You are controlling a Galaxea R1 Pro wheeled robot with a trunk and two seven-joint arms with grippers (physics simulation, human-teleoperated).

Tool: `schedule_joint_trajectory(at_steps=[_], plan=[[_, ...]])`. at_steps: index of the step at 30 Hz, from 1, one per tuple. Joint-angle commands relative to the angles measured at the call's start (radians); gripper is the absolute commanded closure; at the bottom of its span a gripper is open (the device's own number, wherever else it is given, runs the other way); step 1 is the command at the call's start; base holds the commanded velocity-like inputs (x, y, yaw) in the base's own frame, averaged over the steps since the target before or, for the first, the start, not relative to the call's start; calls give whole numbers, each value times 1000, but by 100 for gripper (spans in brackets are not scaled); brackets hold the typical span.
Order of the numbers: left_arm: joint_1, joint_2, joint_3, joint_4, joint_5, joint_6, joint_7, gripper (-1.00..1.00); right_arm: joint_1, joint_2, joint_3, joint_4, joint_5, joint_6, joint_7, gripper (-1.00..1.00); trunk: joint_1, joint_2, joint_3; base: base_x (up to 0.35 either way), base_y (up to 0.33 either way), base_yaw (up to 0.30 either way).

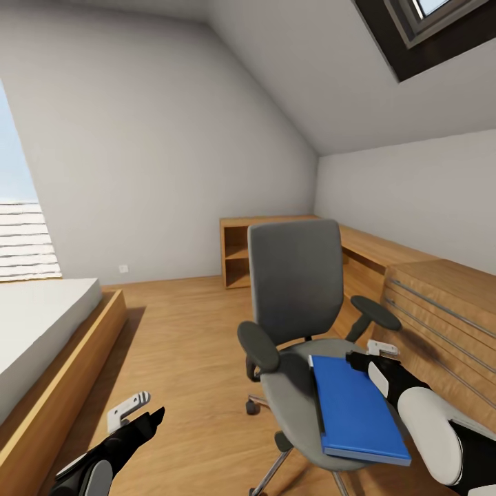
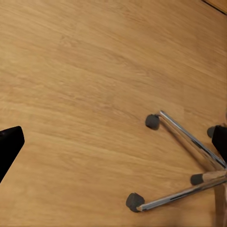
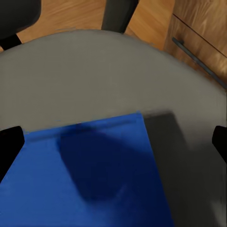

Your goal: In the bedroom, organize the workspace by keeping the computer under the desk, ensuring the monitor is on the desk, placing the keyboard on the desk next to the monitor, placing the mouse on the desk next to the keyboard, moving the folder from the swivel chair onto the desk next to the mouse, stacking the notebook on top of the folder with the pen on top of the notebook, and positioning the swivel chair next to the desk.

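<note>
Blue folder [image 1: 358, 410] flat on grey swivel chair [image 1: 296, 289] seat, lower right, right gripper [image 1: 368, 355] spread just above its far edge, left gripper [image 1: 138, 411] spread over floor [image 1: 186, 331], lower left.

Bright, even daylight. Sources: window [image 1: 17, 186] at the head view's left edge and skylight [image 1: 430, 24] in the sloped ceiling. Walls flat, no glare. Soft shadows on the floor [image 1: 186, 331] beside the bed platform [image 1: 65, 375] and under the swivel chair [image 1: 296, 310]. In the right wrist view, a soft dark shadow sits on the blue folder [image 3: 90, 175], and the seat edge and drawer fronts [image 3: 203, 33] are slightly blurred. Left wrist view: floorboards mildly soft, chair legs [image 2: 184, 142] show thin bright highlights. Renders slightly smeared overall.
</note>
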State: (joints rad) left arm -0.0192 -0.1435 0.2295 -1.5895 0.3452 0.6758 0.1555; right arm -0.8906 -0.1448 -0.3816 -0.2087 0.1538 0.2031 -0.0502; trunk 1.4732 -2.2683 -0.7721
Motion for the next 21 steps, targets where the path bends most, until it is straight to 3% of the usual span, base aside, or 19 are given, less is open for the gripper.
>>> schedule_joint_trajectory(at_steps=[1, 21], plan=[[-1, -1, 1, -1, 11, 5, 7, -100, -1, 1, -6, -1, 10, 6, 0, -100, 0, 0, -1, 183, 0, 0], [-1, -1, 2, -1, 11, 6, 7, -100, -1, 1, -8, -3, 10, 1, 3, -100, 0, 0, -1, 51, 0, 0]])
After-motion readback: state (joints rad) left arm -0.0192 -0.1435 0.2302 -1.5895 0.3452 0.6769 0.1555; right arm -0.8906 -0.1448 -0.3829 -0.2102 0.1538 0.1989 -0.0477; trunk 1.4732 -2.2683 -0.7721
